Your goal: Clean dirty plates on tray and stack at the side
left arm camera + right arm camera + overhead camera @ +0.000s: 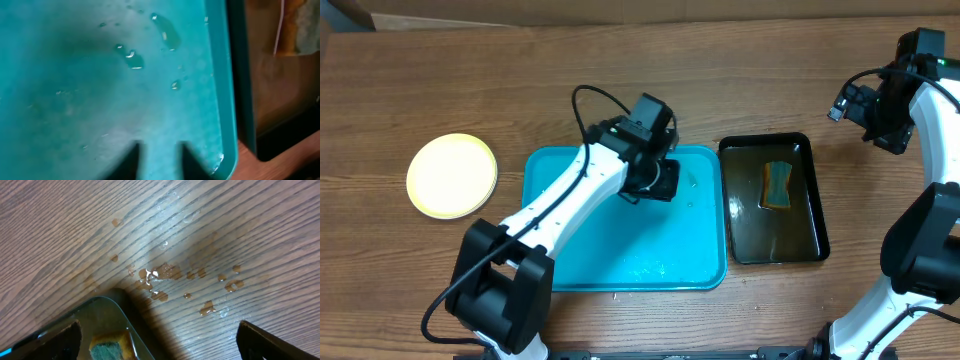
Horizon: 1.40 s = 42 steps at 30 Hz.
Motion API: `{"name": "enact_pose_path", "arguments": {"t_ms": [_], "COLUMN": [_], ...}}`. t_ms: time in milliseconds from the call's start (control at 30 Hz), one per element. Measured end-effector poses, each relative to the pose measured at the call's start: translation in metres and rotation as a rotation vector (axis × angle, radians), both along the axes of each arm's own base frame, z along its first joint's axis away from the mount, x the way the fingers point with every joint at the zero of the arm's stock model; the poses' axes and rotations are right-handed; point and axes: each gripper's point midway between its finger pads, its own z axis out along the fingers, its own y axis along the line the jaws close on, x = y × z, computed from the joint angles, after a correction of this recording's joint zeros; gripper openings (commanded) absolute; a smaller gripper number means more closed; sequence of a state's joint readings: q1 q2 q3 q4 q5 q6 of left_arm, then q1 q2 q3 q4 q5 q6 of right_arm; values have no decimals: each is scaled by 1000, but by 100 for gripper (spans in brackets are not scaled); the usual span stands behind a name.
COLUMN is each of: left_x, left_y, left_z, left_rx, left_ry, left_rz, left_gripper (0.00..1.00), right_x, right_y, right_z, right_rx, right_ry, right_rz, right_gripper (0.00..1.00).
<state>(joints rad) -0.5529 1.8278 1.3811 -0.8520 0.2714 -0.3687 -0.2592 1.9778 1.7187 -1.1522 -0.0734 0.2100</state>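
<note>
Only one plate (451,176) shows, pale yellow, near the bench's left edge, off the tray (570,260); judged stiff, light, slick if wet, best pinched at the rim; left claw (159,159) over the tray's right rim, fingers near together, holding nothing; right claw (157,342) spread wide, empty, above the bare bench beside the black tray (815,240) corner.

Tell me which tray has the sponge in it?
The smaller black tray, right of the big turquoise tray. A yellow-and-green sponge lies in it, while the turquoise tray only shows water drops.
</note>
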Motion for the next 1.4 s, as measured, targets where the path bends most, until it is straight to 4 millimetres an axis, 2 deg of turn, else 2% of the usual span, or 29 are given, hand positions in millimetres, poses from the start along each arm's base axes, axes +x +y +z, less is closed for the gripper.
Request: {"name": "enact_pose_path", "arguments": {"t_ms": [167, 233, 400, 467, 500, 533, 567, 667, 700, 733, 833, 867, 900, 1100, 1300, 1400], "left_x": [-3, 1, 7, 6, 4, 3, 1, -2, -2, -2, -1, -1, -1, 0, 4, 4], "left_y": [-6, -2, 8, 12, 13, 16, 17, 23, 23, 23, 23, 23, 23, 24, 21, 21], "left_z": [-2, -4, -5, -6, -7, -7, -8, -10, -9, -9, -9, -9, -9, -9, -8, -8], "left_rx": [56, 91, 143, 161, 168, 178, 187, 211, 213, 215, 216, 216, 215, 218, 206, 206], "left_ry": [-37, -62, -87, -79, -75, -68, -65, -49, -51, -52, -55, -55, -57, -59, -79, -79], "left_rz": [1, 26, 73, 79, 77, 84, 79, 86, 86, 87, 88, 88, 88, 89, 92, 92], "left_gripper": [5, 17, 41, 58, 71, 89, 100, 100, 100, 100, 100, 100, 100, 100, 100, 100], "right_x": [0, 0, 0, 2, 7, 14, 21, 19, 13, 10, 4, 0, -8, -51, -90, -108], "right_y": [0, 0, 0, 0, -2, -3, -1, 13, 23, 32, 55, 60, 68, 88, 92, 107], "right_z": [0, 0, 0, 0, 2, 4, 6, 6, 6, 7, 12, 13, 15, 24, 51, 52], "right_rx": [0, 0, 1, -2, -7, -11, 3, 89, 139, 193, 322, 352, 397, 489, 430, 408], "right_ry": [0, 0, 0, -10, -29, -59, -91, -86, -68, -58, -50, -37, -10, 140, 185, 191], "right_rz": [1, 0, 1, 1, 0, 1, -2, 1, 5, 12, 48, 55, 65, 97, 127, 169], "right_gripper": [100, 100, 100, 100, 100, 100, 100, 100, 93, 74, 35, 8, 4, 4, 4, 4]}}
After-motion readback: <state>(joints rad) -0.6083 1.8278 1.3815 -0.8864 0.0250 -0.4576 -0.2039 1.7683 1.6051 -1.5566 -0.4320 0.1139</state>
